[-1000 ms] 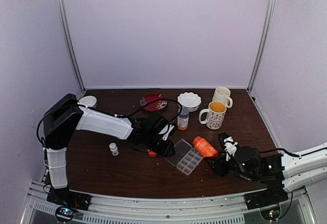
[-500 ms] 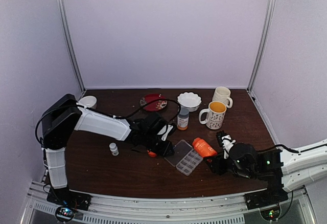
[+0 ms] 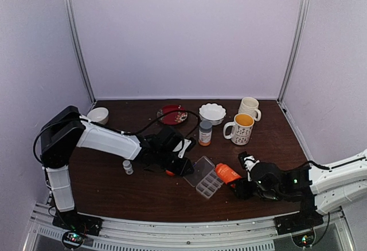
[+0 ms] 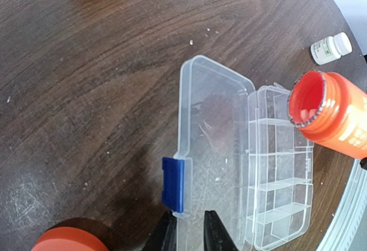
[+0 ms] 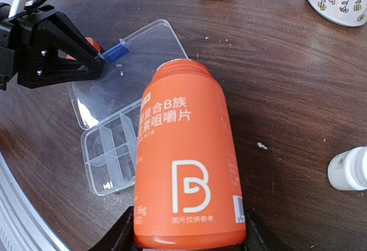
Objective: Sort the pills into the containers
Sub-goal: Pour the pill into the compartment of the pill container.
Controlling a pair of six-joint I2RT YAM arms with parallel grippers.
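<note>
- Orange bottle (image 5: 186, 148): clamped by R gripper (image 5: 184, 236), fingers (image 5: 119, 235) pressed on either side of its base. Cap's off, open mouth aimed twd the organiser (image 3: 207, 177).
- L wrist view: bottle's mouth overlaps the far corner of the compartments (image 4: 281, 171). Can't tell if it touches the plastic.
- Organiser sits open on the dark wood table (image 4: 86, 90), front-centre, btwn the two grippers. Clear lid (image 4: 212, 148) is folded out flat on the wood; compartment side is nearer the R arm.
- L gripper (image 4: 189, 235): fingertips (image 4: 165, 236) close together, straddling the lid's rim right by the blue latch (image 4: 173, 184), one tip outside the lid, the other over it. Can't tell if they actually pinch the rim.
- Pills: a few pale specks (image 4: 226, 160) on the lid and more on the wood, too small to say whether they're pills.
- Orange cap (image 4: 66, 236) lies on the table just beside the L gripper, on the side away from the organiser.
- White vial (image 5: 350, 168) stands near the R gripper; second white vial (image 3: 127, 167) stands apart, on the L arm's outer side.
- Amber bottle (image 3: 205, 132) w/ grey cap is upright behind the organiser, a flowered mug (image 3: 241, 129) to its right.
</note>
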